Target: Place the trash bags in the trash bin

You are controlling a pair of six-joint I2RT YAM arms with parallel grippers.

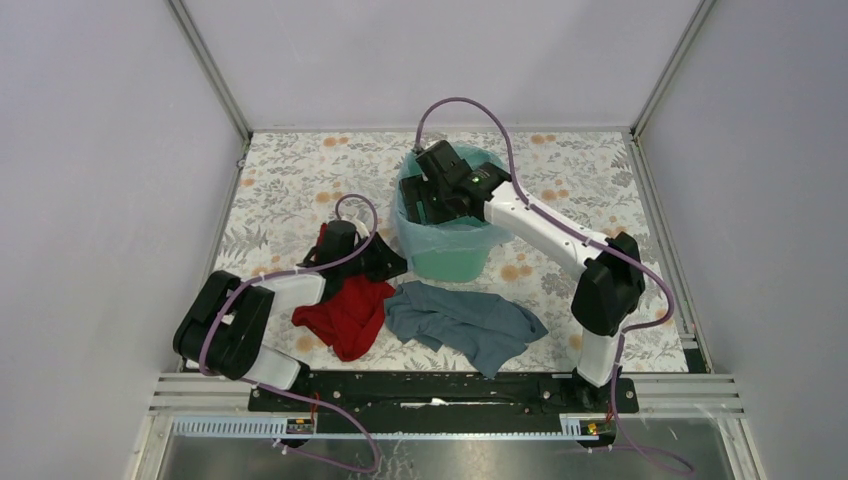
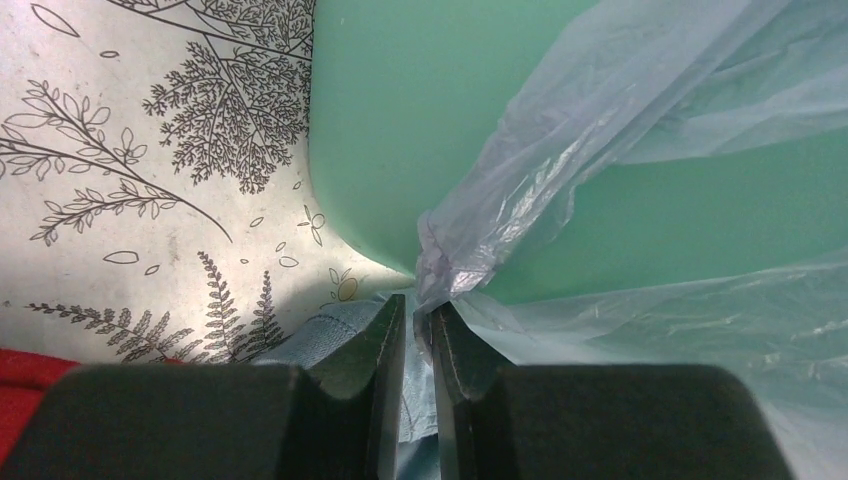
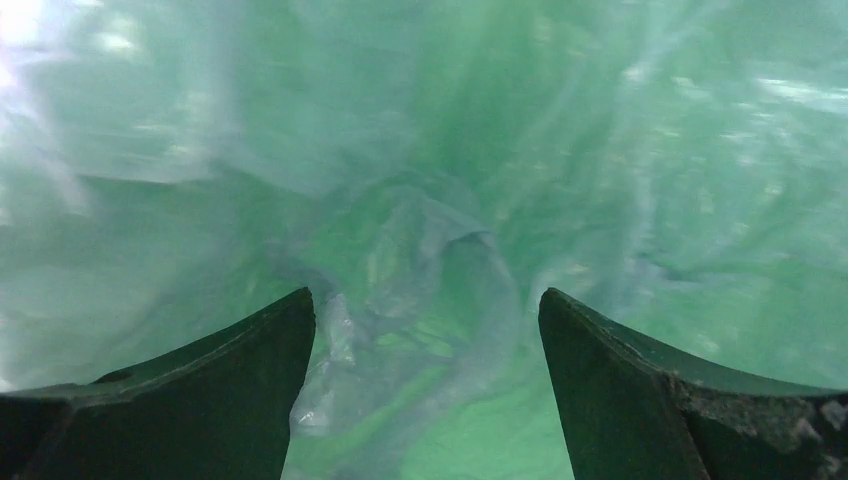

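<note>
The mint-green trash bin stands mid-table, and the pale-blue trash bag lines it and hangs over its rim. My right gripper reaches down into the bin's mouth. In the right wrist view it is open above crumpled trash bag on the green bin floor. My left gripper sits low at the bin's left side. There its jaws are nearly together, pinching a bunched corner of the trash bag that stretches across the bin wall.
A red cloth lies under my left arm and shows in the left wrist view. A grey-blue cloth is spread in front of the bin, its edge under my left fingers. The floral table cover is walled on three sides.
</note>
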